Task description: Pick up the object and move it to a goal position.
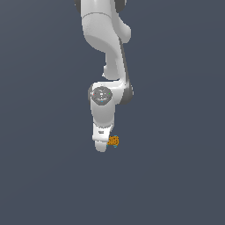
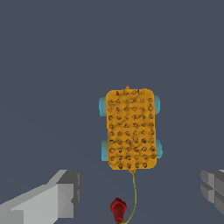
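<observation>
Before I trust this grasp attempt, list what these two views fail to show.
- Exterior view: the gripper hides its own fingertips and part of the orange block; contact cannot be judged.
- Exterior view: the block is too small to show its shape.
- Wrist view: both fingers are cut off by the frame edge.
- Wrist view: the red dot and the thin yellow line run off the edge.

White arm vertical, end effector down, fingers spread, empty.

Gripper low; orange block clear of both fingers.
</observation>
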Tool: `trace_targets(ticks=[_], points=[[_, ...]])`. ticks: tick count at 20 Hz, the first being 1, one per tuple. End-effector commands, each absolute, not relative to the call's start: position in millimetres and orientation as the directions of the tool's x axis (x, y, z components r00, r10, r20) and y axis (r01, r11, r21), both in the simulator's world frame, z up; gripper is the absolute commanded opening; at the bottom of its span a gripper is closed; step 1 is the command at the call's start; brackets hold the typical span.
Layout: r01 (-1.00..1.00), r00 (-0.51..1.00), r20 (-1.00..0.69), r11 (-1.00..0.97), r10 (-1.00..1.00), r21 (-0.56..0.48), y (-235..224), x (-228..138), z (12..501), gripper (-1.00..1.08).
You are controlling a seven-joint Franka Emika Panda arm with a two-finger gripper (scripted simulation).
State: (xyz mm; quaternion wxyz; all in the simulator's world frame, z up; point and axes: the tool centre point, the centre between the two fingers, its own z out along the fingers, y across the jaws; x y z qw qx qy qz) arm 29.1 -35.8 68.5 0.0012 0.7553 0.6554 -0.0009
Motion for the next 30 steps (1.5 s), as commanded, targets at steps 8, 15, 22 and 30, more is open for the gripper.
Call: trace_targets(ticks=[8,15,22,30], points=[[0.995,0.104,0.000,-0.104,0.995,0.000,-36.4,29.4,65.1,1.00],[0.995,0.102,0.000,-0.102,0.995,0.000,-36.2,28.6,41.4,1.00],[0.995,0.099,0.000,-0.099,0.995,0.000,-36.2,28.8,15.8,1.00],[0.995,0.099,0.000,-0.099,0.995,0.000,-36.1,29.3,15.2,-1.00]])
